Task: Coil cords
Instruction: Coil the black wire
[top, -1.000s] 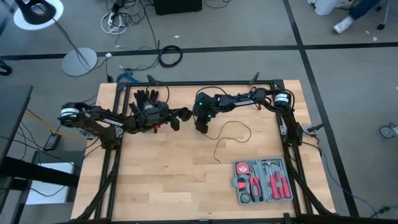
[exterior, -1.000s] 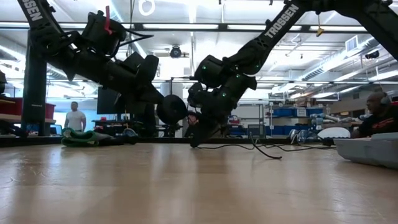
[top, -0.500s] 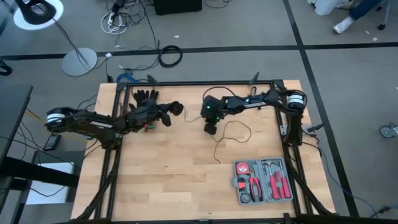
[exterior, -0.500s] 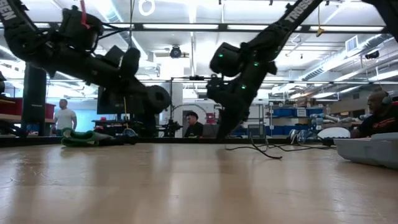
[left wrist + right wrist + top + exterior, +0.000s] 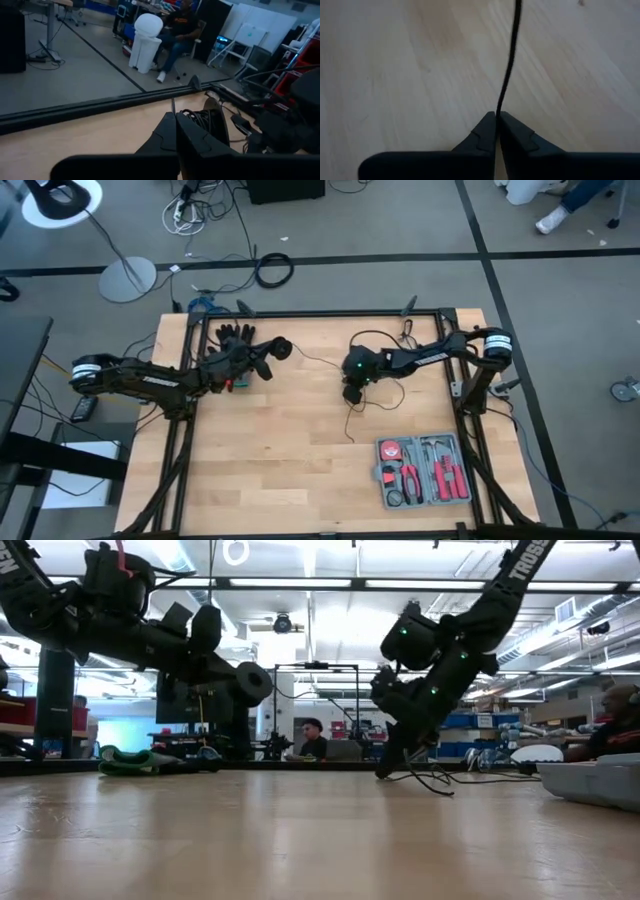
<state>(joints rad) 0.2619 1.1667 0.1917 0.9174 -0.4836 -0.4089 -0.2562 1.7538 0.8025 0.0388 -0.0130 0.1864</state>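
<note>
Right gripper: its two fingers are pressed together on the thin black cord, which runs straight out from the fingertips across the bench. From above, this gripper sits low over the middle of the bench, right of centre.

Left gripper: two fingers closed flat against each other, with the thin edge of the cord's disc between them. From above it hangs over the far left part of the bench, beside one black glove, with the cord's round black disc gripped at its tip.

One cord counted: a single thin wire leads from the disc to the right gripper, loops behind that arm, and trails toward the near edge.

Other items: one open tool case at the near right corner. Two seated people show in the room beyond.
</note>
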